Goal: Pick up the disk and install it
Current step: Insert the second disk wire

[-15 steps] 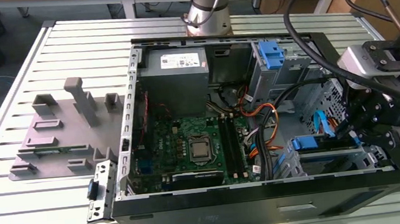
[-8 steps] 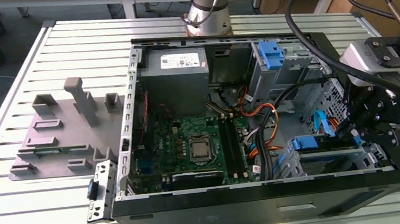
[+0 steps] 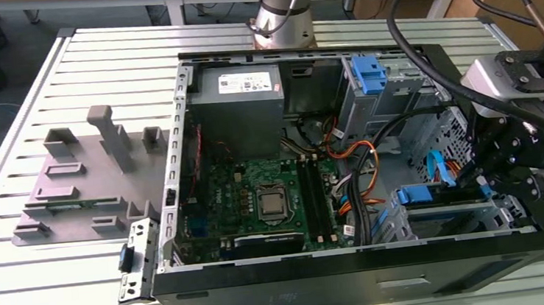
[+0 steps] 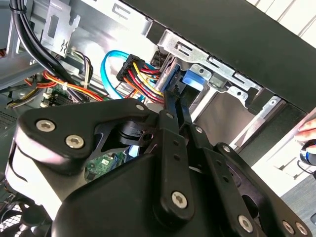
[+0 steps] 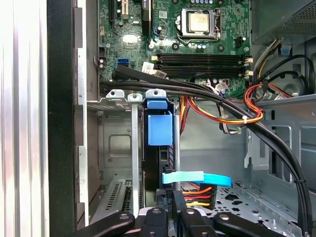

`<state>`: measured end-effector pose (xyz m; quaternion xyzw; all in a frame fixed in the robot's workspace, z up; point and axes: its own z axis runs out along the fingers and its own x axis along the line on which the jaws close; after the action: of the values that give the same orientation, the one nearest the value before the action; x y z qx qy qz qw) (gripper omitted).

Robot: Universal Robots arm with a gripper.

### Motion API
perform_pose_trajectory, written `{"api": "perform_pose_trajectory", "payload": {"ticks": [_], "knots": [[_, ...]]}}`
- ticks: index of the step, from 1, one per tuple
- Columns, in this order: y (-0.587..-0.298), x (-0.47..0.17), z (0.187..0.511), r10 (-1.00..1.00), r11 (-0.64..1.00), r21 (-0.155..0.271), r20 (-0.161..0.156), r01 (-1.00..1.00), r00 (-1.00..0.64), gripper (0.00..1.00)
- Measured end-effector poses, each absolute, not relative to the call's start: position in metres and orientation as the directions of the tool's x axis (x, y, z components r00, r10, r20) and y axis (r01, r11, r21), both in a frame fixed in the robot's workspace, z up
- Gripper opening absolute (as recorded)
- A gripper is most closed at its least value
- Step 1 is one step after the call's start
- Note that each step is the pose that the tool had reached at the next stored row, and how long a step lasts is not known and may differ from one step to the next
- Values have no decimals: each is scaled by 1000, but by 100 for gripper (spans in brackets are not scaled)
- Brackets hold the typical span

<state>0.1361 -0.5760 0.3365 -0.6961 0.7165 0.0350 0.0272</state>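
1. You have the claw [image 3: 491, 177] poised over the drive cage [image 3: 455, 214] at the front corner of the open computer case [image 3: 362, 278], on the exterior view's right. It sits there because the cage is where the disk seats.
2. The disk [image 5: 159, 148] stands on edge in the cage slot, its blue carrier tab [image 5: 160, 127] facing outward. In the first wrist view it lies between the metal cage rails, apparently seated or close to it.
3. The claw's fingers [image 4: 173, 106] are drawn together, tips near the disk's lower end, well short of the blue tab and not touching it.
4. The bundled power cables [image 5: 232, 113] cross just beside the cage, and a light-blue data cable [image 5: 197, 177] crosses near the disk's lower end.
5. The case rests on the slatted metal surface [image 3: 77, 288].
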Motion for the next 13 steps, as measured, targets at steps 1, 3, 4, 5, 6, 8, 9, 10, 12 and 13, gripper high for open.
{"api": "perform_pose_trajectory", "payload": {"ticks": [1,3,4,5,6,8,9,10,12,13], "knots": [[-576,136,336,-996,28,12,-88,-1000,-29,17],[-576,136,336,-996,28,12,-88,-1000,-29,17],[-576,136,336,-996,28,12,-88,-1000,-29,17],[-576,136,336,-996,28,12,-88,-1000,-29,17],[-575,136,336,-996,28,12,-88,-1000,-29,17],[-574,136,336,-996,28,12,-88,-1000,-29,17],[-574,136,335,-996,28,12,-87,-1000,-29,17],[-574,136,335,-996,28,12,-86,-1000,-29,17],[-574,136,334,-996,28,12,-83,-1000,-29,17],[-574,136,334,-996,28,12,-83,-1000,-29,17]]}}
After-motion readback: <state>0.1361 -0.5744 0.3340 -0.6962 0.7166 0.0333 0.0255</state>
